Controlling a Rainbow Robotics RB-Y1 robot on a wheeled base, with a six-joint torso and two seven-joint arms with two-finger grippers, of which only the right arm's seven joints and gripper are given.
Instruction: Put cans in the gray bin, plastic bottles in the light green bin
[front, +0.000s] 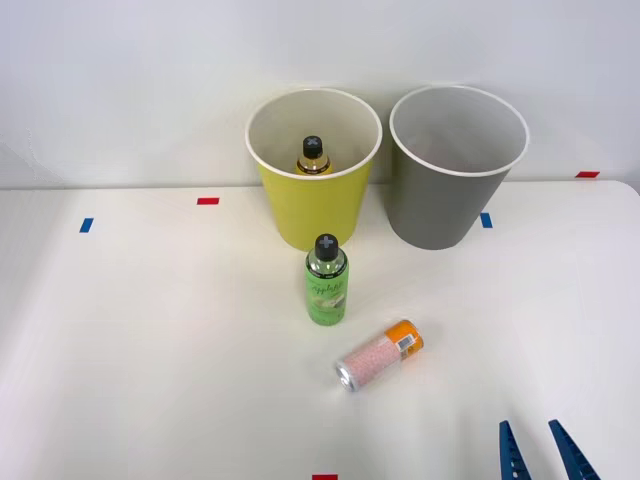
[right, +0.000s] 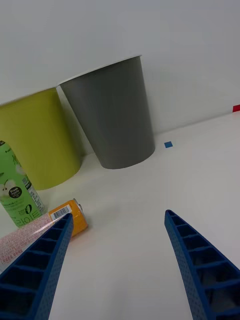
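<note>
Right gripper (front: 541, 449): blue ribbed fingers (right: 200, 265) spread apart, nothing between them, low over the white table (front: 150, 350) at its near right edge. Nearest item is the can (front: 379, 355), pink speckled with an orange end, lying on its side with the silver lid toward the robot; just beyond it the green bottle (front: 326, 280) stands upright, black cap on. Behind, side by side against the wall: light green bin (front: 313, 170) with the yellow bottle (front: 313, 157) inside, and gray bin (front: 456, 165) to its right.
</note>
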